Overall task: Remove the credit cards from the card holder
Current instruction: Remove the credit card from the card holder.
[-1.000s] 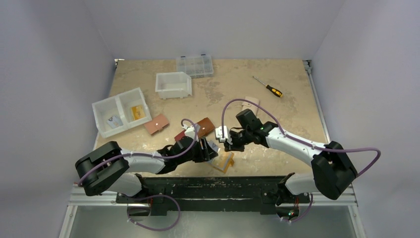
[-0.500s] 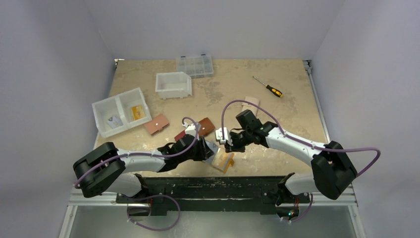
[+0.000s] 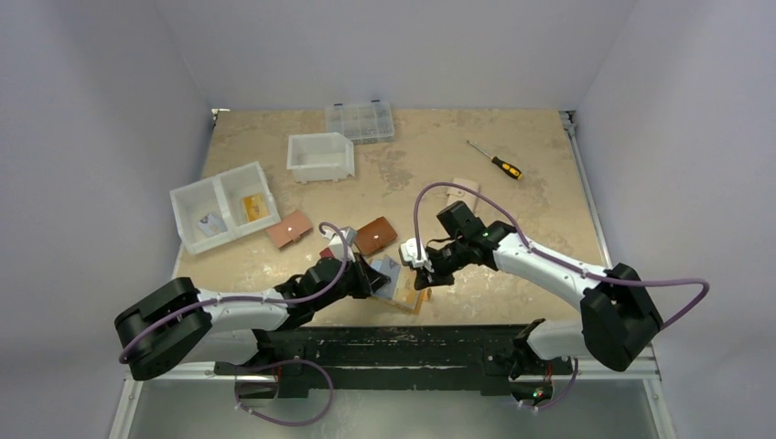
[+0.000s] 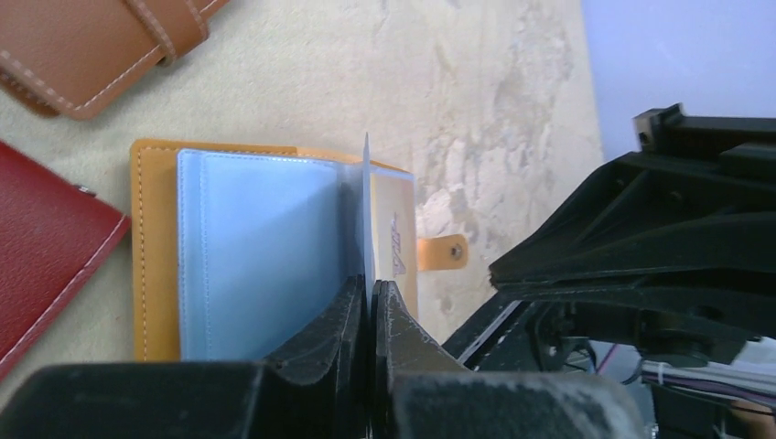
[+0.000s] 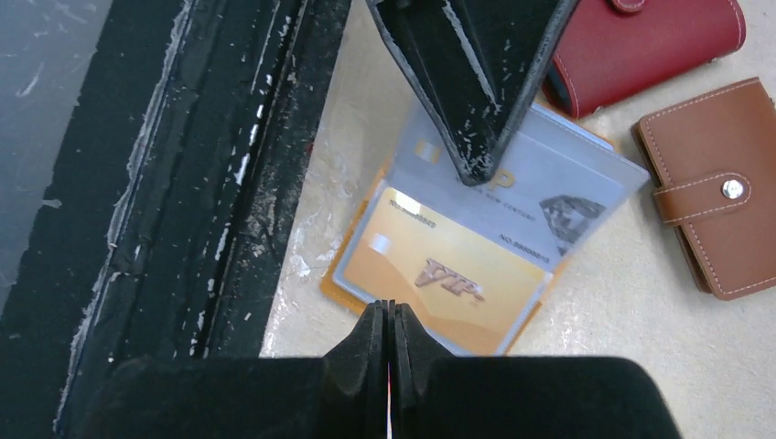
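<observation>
Desk (image 3: 512, 183), near edge: open holder (image 4: 156, 256) lies flat between both arms. Right claw (image 5: 388, 311), pinched tight, sits at its rim; gripping anything, I can't tell. Left claw (image 4: 369, 288) nips 1 grey card (image 5: 512, 197). Danger: its sleeve (image 5: 615, 179) caught too, and the holder drags along.

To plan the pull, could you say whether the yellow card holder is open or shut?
Open: the card holder lies spread, sleeves showing, snap tab unfastened.

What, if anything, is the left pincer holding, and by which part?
The left pincer is shut on a pale card standing up from the open yellow card holder, pinching one edge.
</observation>
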`<state>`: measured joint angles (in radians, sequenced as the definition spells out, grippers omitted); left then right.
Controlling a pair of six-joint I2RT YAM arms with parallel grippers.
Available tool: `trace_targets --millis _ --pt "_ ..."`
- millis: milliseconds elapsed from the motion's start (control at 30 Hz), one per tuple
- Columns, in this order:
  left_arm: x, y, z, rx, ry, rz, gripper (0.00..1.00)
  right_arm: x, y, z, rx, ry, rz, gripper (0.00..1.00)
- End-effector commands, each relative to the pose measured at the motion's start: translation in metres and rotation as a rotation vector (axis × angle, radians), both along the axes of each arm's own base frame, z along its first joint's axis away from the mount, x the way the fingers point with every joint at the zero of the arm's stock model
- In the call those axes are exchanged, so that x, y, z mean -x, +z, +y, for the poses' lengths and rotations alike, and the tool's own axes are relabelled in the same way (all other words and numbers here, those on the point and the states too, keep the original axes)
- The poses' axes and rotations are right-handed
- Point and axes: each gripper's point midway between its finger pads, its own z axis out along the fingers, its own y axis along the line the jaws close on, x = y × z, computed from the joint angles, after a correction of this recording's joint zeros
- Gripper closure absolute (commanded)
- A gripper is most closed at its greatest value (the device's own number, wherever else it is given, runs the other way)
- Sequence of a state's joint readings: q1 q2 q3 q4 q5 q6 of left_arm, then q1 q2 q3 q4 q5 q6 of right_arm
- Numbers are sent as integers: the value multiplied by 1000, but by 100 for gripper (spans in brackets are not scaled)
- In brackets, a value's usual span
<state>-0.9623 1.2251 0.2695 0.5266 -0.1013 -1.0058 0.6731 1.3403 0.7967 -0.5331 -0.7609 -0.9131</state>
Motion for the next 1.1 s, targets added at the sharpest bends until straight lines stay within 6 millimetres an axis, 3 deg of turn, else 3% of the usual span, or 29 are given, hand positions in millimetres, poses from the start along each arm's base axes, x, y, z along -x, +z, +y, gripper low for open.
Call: trace_targets --millis 0,167,433,767,1067 --pt "-11 67 -19 257 2 -132 100 3 31 13 -103 36 12 93" --pt "-5 89 -23 372 -34 -187 100 -7 44 18 -142 -38 103 91" --pt "0 99 -24 422 -47 -222 100 -21 64 11 -229 -130 217 82" --pt "12 126 -22 490 -82 -378 100 -14 82 12 -317 -150 418 68" --pt "15 139 -26 499 -94 -458 100 -13 94 12 -364 -160 584 67"
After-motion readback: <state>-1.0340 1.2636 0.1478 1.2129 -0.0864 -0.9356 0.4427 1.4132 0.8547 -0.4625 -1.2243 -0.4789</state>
